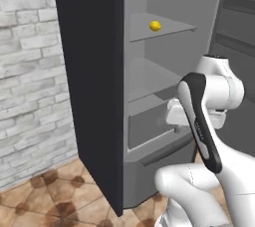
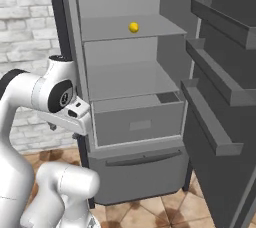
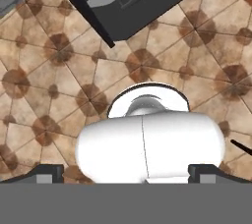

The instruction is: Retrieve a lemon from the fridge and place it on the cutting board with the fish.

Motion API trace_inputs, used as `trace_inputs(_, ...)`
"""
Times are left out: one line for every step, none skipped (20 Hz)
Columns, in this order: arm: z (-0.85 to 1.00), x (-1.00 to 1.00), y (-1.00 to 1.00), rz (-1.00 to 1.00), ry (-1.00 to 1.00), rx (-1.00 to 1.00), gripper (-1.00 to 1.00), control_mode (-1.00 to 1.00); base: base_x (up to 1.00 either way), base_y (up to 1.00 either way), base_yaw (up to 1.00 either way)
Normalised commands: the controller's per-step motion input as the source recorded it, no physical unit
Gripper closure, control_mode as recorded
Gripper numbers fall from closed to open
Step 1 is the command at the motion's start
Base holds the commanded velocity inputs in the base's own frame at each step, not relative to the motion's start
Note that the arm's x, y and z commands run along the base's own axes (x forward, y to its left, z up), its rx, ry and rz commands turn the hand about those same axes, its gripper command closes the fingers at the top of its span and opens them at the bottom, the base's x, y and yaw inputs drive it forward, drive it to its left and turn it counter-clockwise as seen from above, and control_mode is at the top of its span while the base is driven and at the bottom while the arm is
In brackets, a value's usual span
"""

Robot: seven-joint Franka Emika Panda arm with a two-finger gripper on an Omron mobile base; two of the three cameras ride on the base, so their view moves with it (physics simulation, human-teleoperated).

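The fridge (image 1: 89,71) stands open, its lighter grey inside (image 2: 130,79) facing me. A small yellow lemon (image 1: 155,25) lies alone on the upper shelf (image 2: 150,31), seen in the right base view as the lemon (image 2: 133,27). My hand (image 2: 69,114) hangs outside the fridge at drawer height, well below and in front of the lemon. It points down at the floor. My gripper (image 3: 125,173) is open, with its fingertips (image 3: 49,173) wide apart and nothing between them. The cutting board and the fish are out of view.
The open fridge door (image 2: 220,87) swings out on the right, with several shelf rails on its inner side. A grey drawer (image 2: 135,122) sits below a bare middle shelf (image 2: 125,82). A white brick wall (image 1: 25,71) lies left of the fridge, above a brown tiled floor (image 3: 49,70).
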Motion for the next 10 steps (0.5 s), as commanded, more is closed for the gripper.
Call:
trace_inputs(0.00, 0.00, 0.00, 0.00, 0.00, 0.00, -1.00, 1.00, 0.66, -0.40, 0.27)
trace_inputs(0.00, 0.00, 0.00, 0.00, 0.00, 0.00, -1.00, 1.00, 0.64, -0.43, 0.28)
trace_inputs(0.00, 0.00, 0.00, 0.00, 0.00, 0.00, -1.00, 1.00, 0.59, -0.47, 0.29)
trace_inputs(0.00, 0.00, 0.00, 0.00, 0.00, 0.00, -1.00, 1.00, 0.60, -0.51, 0.31)
trace_inputs(0.00, 0.00, 0.00, 0.00, 0.00, 0.00, -1.00, 1.00, 0.59, -0.59, 0.33)
trace_inputs(0.00, 0.00, 0.00, 0.00, 0.00, 0.00, -1.00, 1.00, 0.54, -0.59, 0.34)
trace_inputs(0.00, 0.00, 0.00, 0.00, 0.00, 0.00, -1.00, 1.00, 0.34, -0.61, 0.30)
trace_inputs(0.00, 0.00, 0.00, 0.00, 0.00, 0.00, -1.00, 1.00, 0.24, -0.54, 0.27)
trace_inputs(0.00, 0.00, 0.00, 0.00, 0.00, 0.00, -1.00, 1.00, 0.20, -0.50, 0.26)
trace_inputs(0.00, 0.00, 0.00, 0.00, 0.00, 0.00, -1.00, 1.00, 0.16, -0.46, 0.23)
